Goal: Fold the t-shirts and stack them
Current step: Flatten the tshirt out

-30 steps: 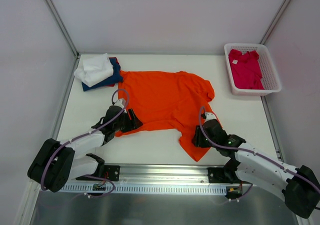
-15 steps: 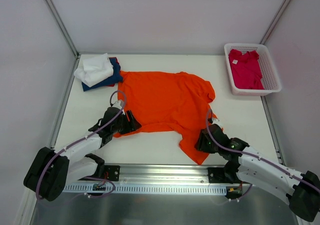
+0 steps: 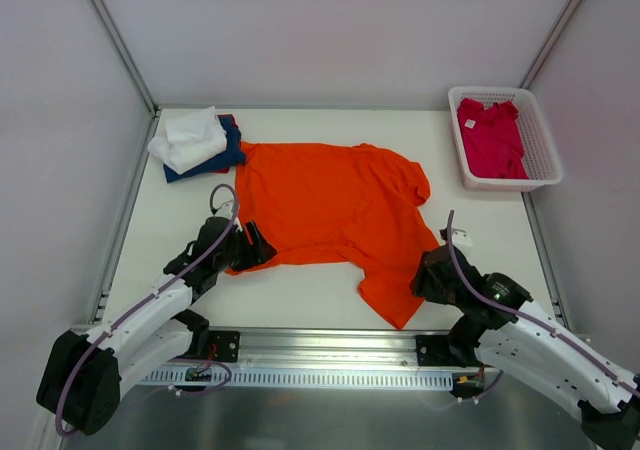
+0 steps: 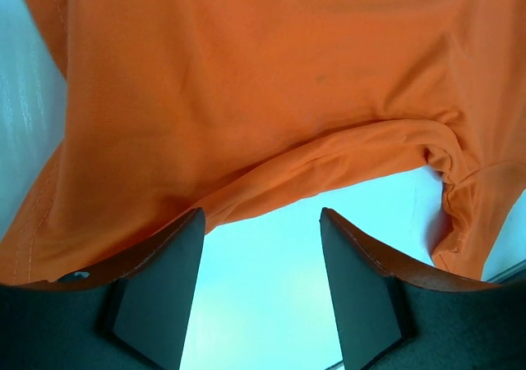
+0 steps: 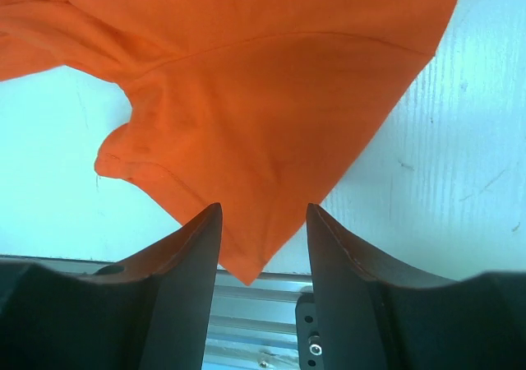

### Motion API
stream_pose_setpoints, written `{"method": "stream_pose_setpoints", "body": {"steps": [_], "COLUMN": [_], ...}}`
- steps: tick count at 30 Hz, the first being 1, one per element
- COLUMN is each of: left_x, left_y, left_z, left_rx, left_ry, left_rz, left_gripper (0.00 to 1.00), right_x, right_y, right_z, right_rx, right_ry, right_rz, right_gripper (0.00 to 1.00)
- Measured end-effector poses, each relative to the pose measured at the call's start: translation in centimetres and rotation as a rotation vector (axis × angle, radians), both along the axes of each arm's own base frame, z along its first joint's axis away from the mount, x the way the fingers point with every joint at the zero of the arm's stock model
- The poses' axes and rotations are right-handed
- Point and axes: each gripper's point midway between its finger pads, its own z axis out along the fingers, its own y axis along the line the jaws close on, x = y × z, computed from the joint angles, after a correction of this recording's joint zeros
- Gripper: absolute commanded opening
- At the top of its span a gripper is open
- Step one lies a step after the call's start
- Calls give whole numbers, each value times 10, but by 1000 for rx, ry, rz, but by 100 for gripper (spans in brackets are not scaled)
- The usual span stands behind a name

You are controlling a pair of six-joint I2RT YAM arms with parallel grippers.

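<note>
Orange t-shirt (image 3: 330,200) lies spread on table (image 3: 300,292) for folding. Left end effector (image 4: 260,222) and right end effector (image 5: 263,218): open, empty, posed to grip its near edge.

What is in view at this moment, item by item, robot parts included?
orange t-shirt: one, bright orange, spread flat and unfolded mid-table
white t-shirt: one, white, folded, on top of the navy one at the far left corner
navy t-shirt: one, navy blue, under the white one
crimson-pink t-shirt: one, crimson-pink, inside the basket
basket: one, white mesh, far right corner
table: one, white
left pincer: one, black, open, at the orange shirt's near left edge
right pincer: one, black, open, at the orange shirt's near right corner
</note>
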Motion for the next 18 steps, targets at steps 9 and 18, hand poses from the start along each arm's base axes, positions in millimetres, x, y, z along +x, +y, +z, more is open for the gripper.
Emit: {"method": "stream_pose_setpoints", "body": {"steps": [9,18], "left_x": [8,10], "left_y": [-2,1], "left_z": [18,9], "left_rx": [-7,29], "left_ry": [-33,-1], "left_rz": [4,14], "left_gripper": [59,59], "right_x": [1,10], "right_y": [2,26], "right_z": [-14,-34], "right_rx": [-61,-111], "right_ry": [52,95], "right_rz": [18,105], "right_gripper": [49,48]}}
